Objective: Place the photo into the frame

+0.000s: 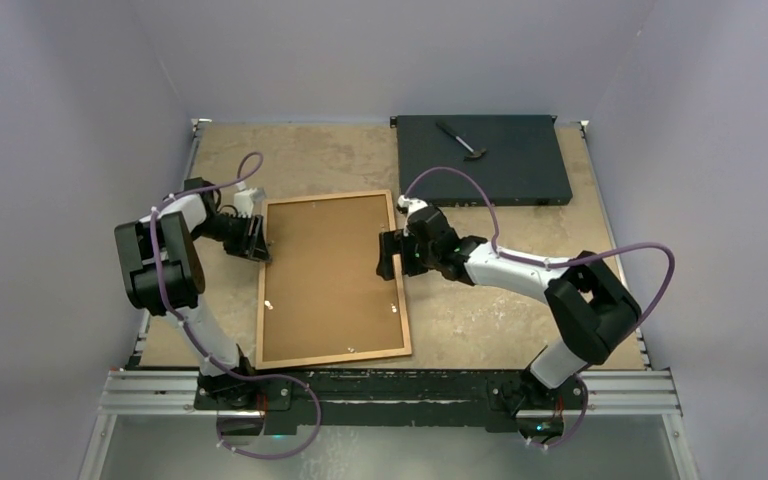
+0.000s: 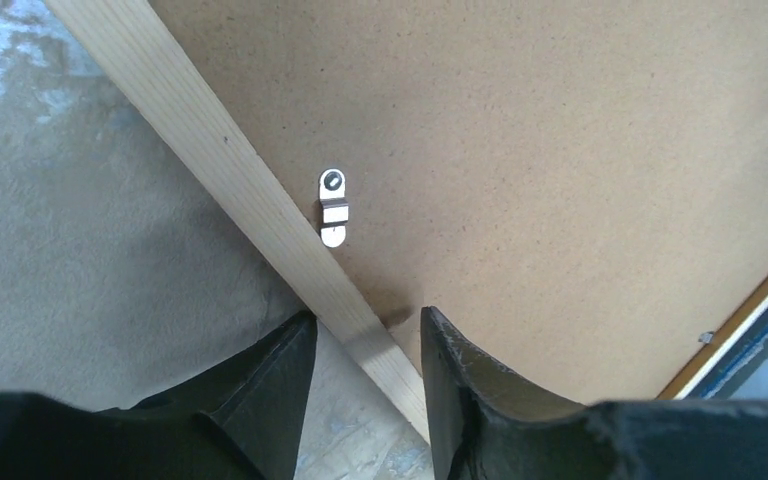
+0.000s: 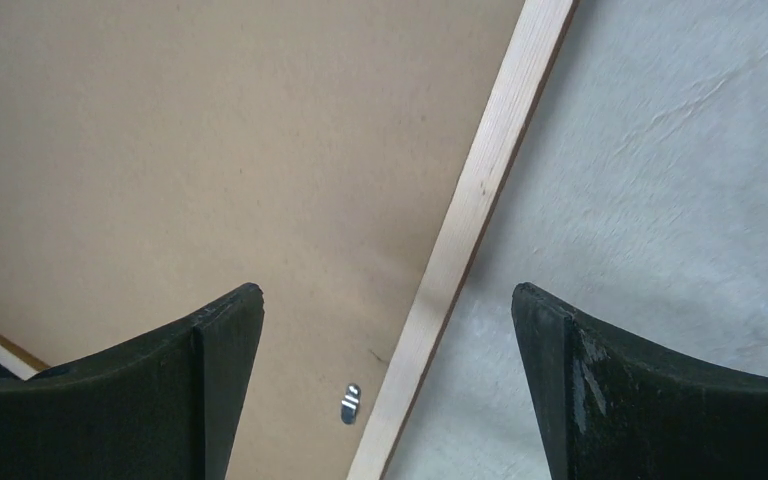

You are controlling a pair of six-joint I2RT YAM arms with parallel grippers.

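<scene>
The frame [image 1: 332,196] lies face down left of the middle of the table, with a brown hardboard backing sheet [image 1: 330,275] filling it. The photo is hidden. My left gripper [image 1: 257,240] is at the frame's left rail. In the left wrist view its open jaws [image 2: 365,330] straddle the pale wooden rail [image 2: 210,150], below a small metal turn clip [image 2: 333,207]. My right gripper [image 1: 390,255] is at the right rail. In the right wrist view it [image 3: 388,300] is wide open over the rail [image 3: 480,190], with a clip [image 3: 350,403] just inside it. Neither gripper holds anything.
A flat black box [image 1: 520,170] lies at the back right with a small dark tool [image 1: 463,142] on it. Grey walls close in the table on three sides. The arm bases stand at the near edge.
</scene>
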